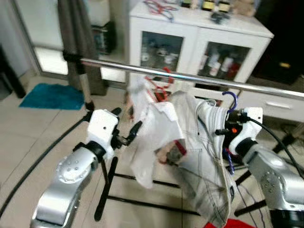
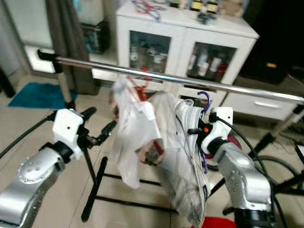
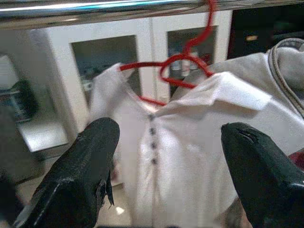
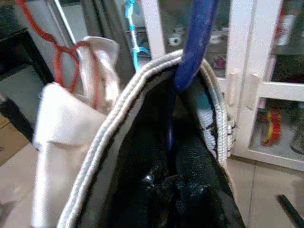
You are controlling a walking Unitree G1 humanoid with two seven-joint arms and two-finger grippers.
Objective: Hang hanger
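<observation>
1. You face a white cabinet (image 1: 199, 45) with glass doors, bottles visible inside and on top.
2. Your floor (image 1: 28, 137) is pale tile; a teal mat (image 1: 52, 96) lies by the bright glass door (image 1: 45, 28).
3. A dark curtain (image 1: 80, 42) hangs beside that door.

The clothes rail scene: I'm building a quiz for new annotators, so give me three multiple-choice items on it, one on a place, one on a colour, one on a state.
1. Where does the red hanger with the white shirt sit?
A. hooked on the metal rail
B. on the floor
C. on top of the cabinet

2. What colour is the hanger hook by the right gripper?
A. green
B. blue
C. yellow

3. How is the left gripper?
A. shut on the shirt
B. shut on the rail
C. open, apart from the shirt

Answers:
1 A, its hook loops over the rail.
2 B, the hook is blue, below the rail and not yet on it.
3 C, its two fingers stand wide apart in the left wrist view.
</observation>
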